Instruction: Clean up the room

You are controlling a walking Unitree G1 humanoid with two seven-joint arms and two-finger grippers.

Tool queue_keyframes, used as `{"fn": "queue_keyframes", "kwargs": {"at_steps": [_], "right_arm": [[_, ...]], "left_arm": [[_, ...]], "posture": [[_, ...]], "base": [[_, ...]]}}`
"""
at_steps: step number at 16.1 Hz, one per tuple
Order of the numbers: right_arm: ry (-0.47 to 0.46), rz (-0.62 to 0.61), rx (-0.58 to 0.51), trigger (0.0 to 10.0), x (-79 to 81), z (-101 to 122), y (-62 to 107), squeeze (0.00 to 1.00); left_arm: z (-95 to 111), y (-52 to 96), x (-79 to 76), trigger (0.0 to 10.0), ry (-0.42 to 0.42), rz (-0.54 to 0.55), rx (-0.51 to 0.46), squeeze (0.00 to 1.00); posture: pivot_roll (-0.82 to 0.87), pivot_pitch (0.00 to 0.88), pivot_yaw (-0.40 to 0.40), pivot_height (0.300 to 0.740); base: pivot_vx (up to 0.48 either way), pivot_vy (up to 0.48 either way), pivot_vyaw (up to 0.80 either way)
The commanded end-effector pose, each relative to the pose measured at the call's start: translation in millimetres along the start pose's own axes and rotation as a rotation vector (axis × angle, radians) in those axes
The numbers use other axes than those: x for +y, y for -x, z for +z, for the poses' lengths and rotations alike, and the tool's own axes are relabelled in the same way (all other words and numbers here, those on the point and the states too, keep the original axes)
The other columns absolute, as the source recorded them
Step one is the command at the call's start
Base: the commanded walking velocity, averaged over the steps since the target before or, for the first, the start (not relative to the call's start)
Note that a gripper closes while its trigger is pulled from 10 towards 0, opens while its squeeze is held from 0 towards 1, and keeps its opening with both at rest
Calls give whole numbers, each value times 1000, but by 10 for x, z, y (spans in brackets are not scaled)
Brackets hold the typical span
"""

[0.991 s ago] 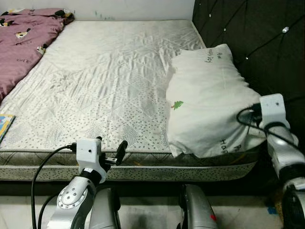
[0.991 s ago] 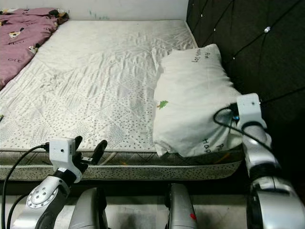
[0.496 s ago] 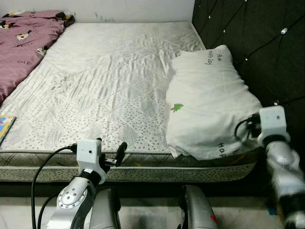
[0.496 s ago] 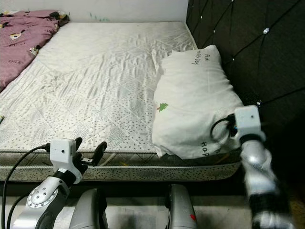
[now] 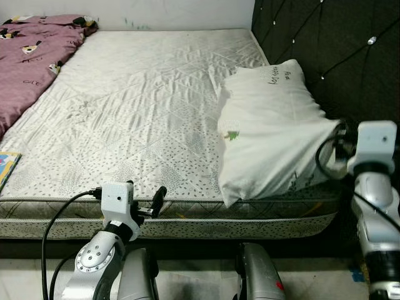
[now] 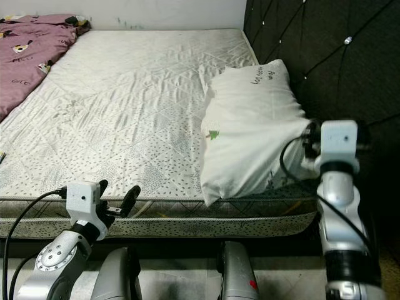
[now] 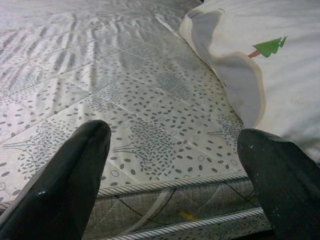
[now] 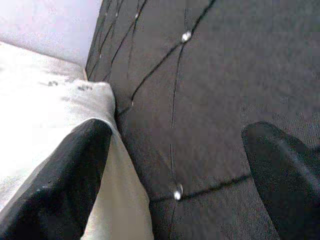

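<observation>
Quilted mattress (image 5: 137, 112) with white pillow (image 5: 269, 125) against tufted headboard (image 5: 331, 50); both end effectors wide apart.

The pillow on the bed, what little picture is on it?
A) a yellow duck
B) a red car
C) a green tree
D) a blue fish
C: a small green tree is printed on the white pillow, near the edge that faces the middle of the mattress; the left wrist view shows it clearly.

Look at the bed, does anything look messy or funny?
Yes. The white pillow lies crooked, its front corner poking over the mattress edge, with the right hand at its side. A purple blanket is bunched up at the far left, and a colourful book sits at the left edge.
</observation>
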State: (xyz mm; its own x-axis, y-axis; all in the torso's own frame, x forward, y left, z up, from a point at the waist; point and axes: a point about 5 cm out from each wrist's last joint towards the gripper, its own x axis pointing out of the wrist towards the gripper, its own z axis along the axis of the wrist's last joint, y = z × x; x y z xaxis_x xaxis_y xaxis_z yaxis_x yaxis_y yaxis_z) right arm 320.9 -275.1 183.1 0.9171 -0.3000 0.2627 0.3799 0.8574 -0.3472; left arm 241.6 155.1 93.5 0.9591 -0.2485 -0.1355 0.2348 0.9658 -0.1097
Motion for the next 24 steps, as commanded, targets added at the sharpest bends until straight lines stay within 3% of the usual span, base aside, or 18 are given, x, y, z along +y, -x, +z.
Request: {"fn": "queue_keyframes", "kwargs": {"at_steps": [1,2,4,6,8,10,11,12,13,14,15,16,18,19,22,24], "right_arm": [[3,-3,-45,10000,-28,129,-40,1000],[7,5,-20,10000,-19,68,-3,1000],[12,69,83,10000,79,-210,247,1000],[24,123,160,10000,147,-441,591,1000],[38,95,171,10000,40,-494,762,1000],[89,15,123,10000,-163,-397,643,1000],[81,-57,72,10000,-282,-237,416,1000],[54,-71,26,10000,-277,-92,250,1000],[36,-74,4,10000,-256,-19,186,1000],[13,-61,-31,10000,-191,94,78,1000],[-34,-13,-83,10000,-12,267,-110,1000],[-55,22,-97,10000,106,329,-188,1000],[-143,95,-68,10000,400,427,-349,1000],[-214,150,-7,10000,639,457,-413,1000],[-328,244,171,10000,1099,387,-414,992],[-373,276,265,10000,1246,274,-333,988]], "left_arm": [[-11,2,15,10000,-17,7,6,0],[-13,4,14,10000,-18,8,7,0],[-18,7,14,10000,-17,9,10,0],[-25,8,11,10000,-16,7,14,0],[-30,8,7,10000,-15,3,17,0],[-31,-8,0,10000,-16,-1,18,0],[-35,-21,-7,10000,-15,-4,18,0],[-38,-35,-20,10000,-13,-4,17,0],[-35,-37,-23,10000,-12,-3,14,0],[-26,-47,-30,10000,-9,1,8,0],[-12,-50,-35,10000,-9,11,-1,0],[-7,-50,-44,10000,-10,12,-5,0],[7,-49,-67,10000,-20,11,-12,0],[14,-41,-61,10000,-18,18,-16,0],[5,-36,-75,10000,-21,30,-10,0],[1,-27,-67,10000,-22,37,-6,0]], "posture": [[41,18,10,556],[42,19,9,556],[38,22,6,556],[34,25,7,556],[26,28,12,556],[14,27,20,556],[14,27,20,556],[10,24,14,556],[10,24,14,556],[21,21,3,556],[24,21,1,556],[31,20,-3,556],[43,19,-10,556],[45,18,-11,556],[71,29,-29,556],[76,29,-35,556]], "base": [[0,0,0],[0,0,0],[0,0,0],[0,0,0],[0,0,0],[0,0,0],[0,0,0],[0,0,0],[0,0,0],[0,0,0],[0,0,0],[0,0,0],[0,0,0],[0,0,0],[0,0,0],[0,0,0]]}}
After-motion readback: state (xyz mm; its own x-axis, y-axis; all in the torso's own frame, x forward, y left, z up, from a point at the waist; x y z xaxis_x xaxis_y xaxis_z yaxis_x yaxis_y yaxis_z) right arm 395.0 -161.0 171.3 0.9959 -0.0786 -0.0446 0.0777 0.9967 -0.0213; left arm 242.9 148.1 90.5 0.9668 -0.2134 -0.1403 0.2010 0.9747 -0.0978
